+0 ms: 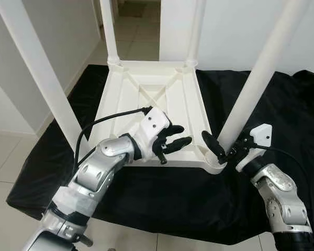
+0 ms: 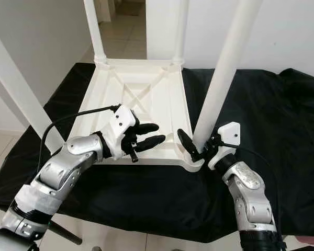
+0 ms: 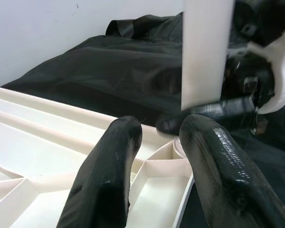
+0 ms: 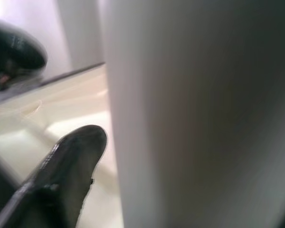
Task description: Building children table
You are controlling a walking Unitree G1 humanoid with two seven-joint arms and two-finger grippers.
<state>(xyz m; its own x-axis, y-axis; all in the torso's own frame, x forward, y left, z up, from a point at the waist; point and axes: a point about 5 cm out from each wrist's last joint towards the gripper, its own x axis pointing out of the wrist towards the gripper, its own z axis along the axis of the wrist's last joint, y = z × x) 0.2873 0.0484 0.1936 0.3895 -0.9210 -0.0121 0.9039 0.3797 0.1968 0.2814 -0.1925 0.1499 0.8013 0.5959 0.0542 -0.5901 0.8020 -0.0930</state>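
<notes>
A white plastic table (image 1: 126,93) lies upside down on a black cloth, its ribbed underside facing up. All of its white legs stand upright, one at each corner. My right gripper (image 1: 223,149) is open around the base of the near right leg (image 1: 256,78), just above its corner socket; in the right wrist view that leg (image 4: 199,114) stands against one black finger (image 4: 71,161). My left gripper (image 1: 177,135) hovers open over the table's front edge, fingers pointing toward that leg, with nothing between them. In the left wrist view, the leg (image 3: 206,52) rises beyond its fingertips (image 3: 128,130).
The black cloth (image 1: 162,198) covers a low surface and hangs over its front edge. The near left leg (image 1: 36,68) rises beside my left arm. Far legs (image 1: 109,31) stand at the back. Tiled floor (image 1: 10,157) lies to the left, and white walls stand behind.
</notes>
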